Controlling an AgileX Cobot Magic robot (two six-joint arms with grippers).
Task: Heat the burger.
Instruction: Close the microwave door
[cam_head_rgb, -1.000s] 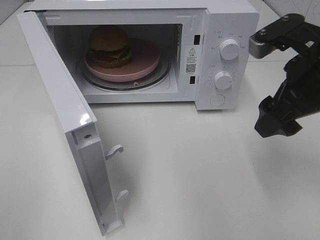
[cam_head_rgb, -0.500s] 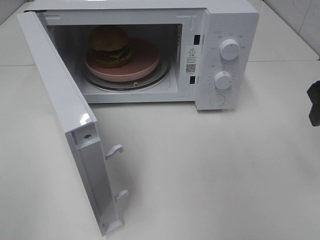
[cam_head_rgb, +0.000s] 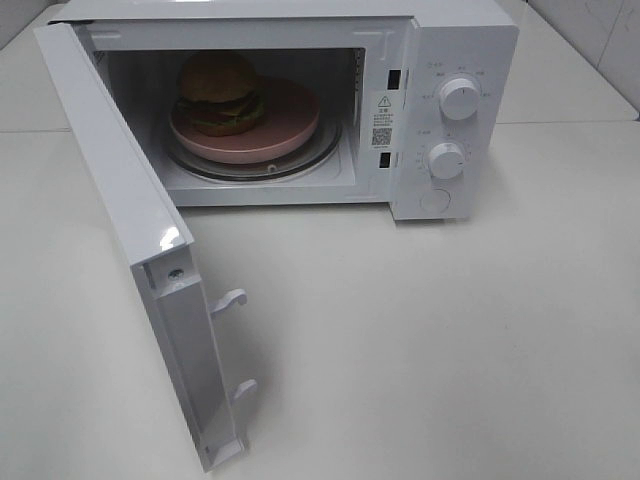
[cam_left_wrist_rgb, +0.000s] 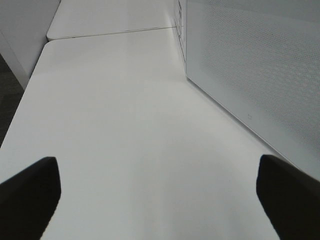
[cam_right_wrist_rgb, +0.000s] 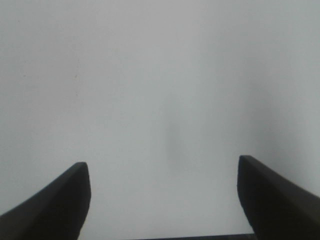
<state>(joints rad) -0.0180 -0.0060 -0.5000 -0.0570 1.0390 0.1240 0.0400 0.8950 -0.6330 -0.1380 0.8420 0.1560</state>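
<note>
The burger (cam_head_rgb: 219, 92), with a tan bun top, sits on a pink dish (cam_head_rgb: 285, 120) inside the white microwave (cam_head_rgb: 440, 60). The dish rests on the glass turntable. The microwave door (cam_head_rgb: 130, 220) hangs wide open toward the front left. Neither arm shows in the exterior high view. In the left wrist view my left gripper (cam_left_wrist_rgb: 159, 192) stands open over bare tabletop beside the outer face of the microwave's open door. My right gripper (cam_right_wrist_rgb: 162, 195) is open in the right wrist view, with only a plain white surface between its fingers.
Two white knobs (cam_head_rgb: 459, 98) and a round button (cam_head_rgb: 435, 200) are on the microwave's right panel. Two door latch hooks (cam_head_rgb: 232, 298) stick out from the open door's edge. The white table (cam_head_rgb: 420, 340) stretches in front of the microwave.
My right arm has withdrawn to the right, from beside the microwave's knobs to out of the exterior high view. The burger, dish and door have not moved.
</note>
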